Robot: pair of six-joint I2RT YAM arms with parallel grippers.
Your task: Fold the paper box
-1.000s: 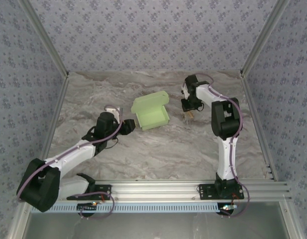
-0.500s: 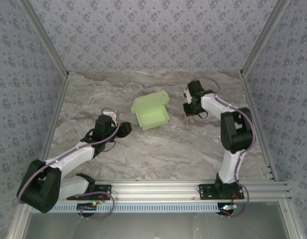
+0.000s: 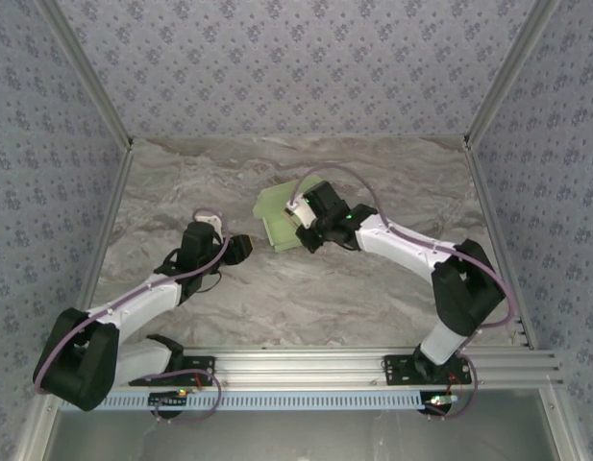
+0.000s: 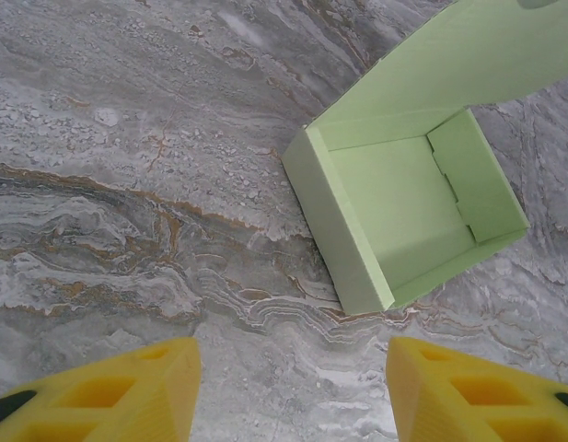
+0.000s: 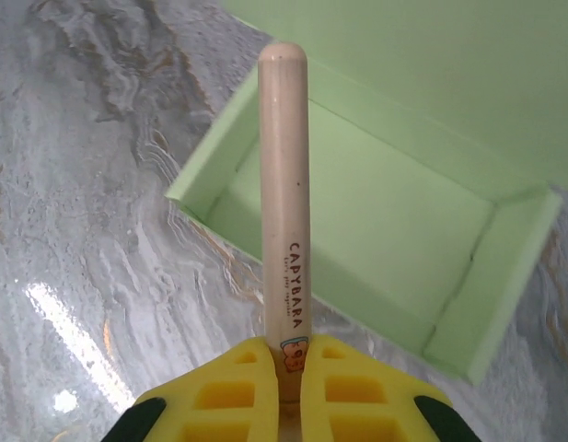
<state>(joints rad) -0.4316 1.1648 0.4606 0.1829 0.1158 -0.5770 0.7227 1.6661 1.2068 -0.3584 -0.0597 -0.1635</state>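
Observation:
The paper box [image 3: 276, 223] is pale green and lies open on the marble table, its lid flap standing up at the back. The left wrist view shows the box's [image 4: 394, 207] empty tray just ahead of my left gripper [image 4: 293, 396], which is open with only bare table between its yellow fingers. In the top view my left gripper [image 3: 244, 248] sits just left of the box. My right gripper [image 5: 296, 364] is shut on a thin tan stick [image 5: 284, 184] printed "CAPYBARA", and the stick's rounded tip points over the box's [image 5: 385, 230] open tray. From above, my right gripper [image 3: 308, 233] covers the box's right part.
Patterned walls [image 3: 277, 67] enclose the marble table [image 3: 325, 288] on three sides, with metal posts at the corners. An aluminium rail [image 3: 306, 363] runs along the near edge by the arm bases. Open table lies right of the box and in front of it.
My right arm has swung left from the table's right side to over the box, carrying the stick, with its jaws closed tight on it. My left gripper has barely moved.

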